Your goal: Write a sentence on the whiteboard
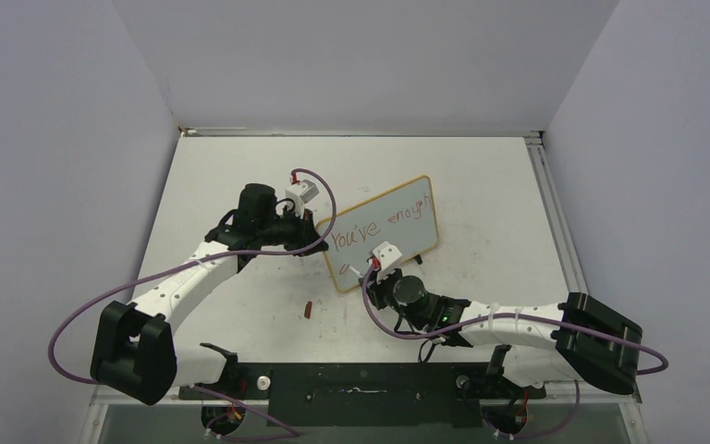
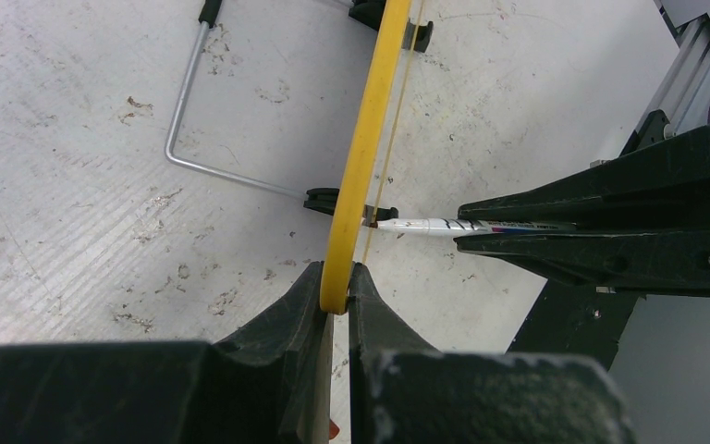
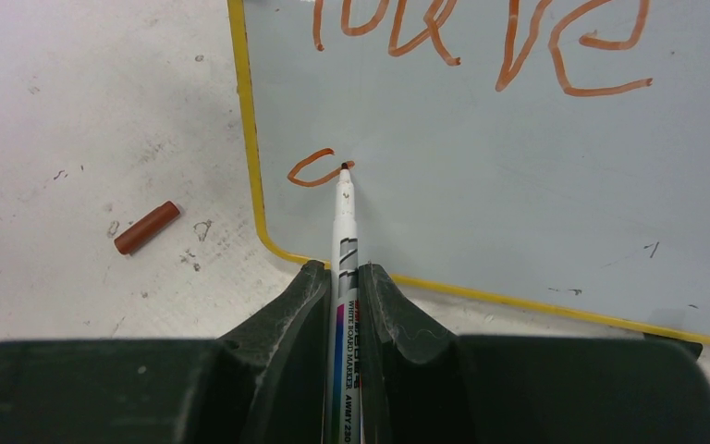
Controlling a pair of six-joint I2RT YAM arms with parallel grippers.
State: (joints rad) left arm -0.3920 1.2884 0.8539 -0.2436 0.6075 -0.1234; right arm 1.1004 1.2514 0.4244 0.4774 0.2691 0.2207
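Observation:
The whiteboard has a yellow rim and lies slanted at mid-table. My left gripper is shut on its left rim; in the left wrist view the yellow edge sits pinched between the jaws of the left gripper. The sentence reads "You've enough" in red. My right gripper is shut on a white marker. The marker's tip touches the board at the end of a short curved red stroke below "You've".
The red marker cap lies on the table left of the board, also in the top view as the cap. A bent metal wire stand sits behind the board. Grey walls enclose the scuffed white table.

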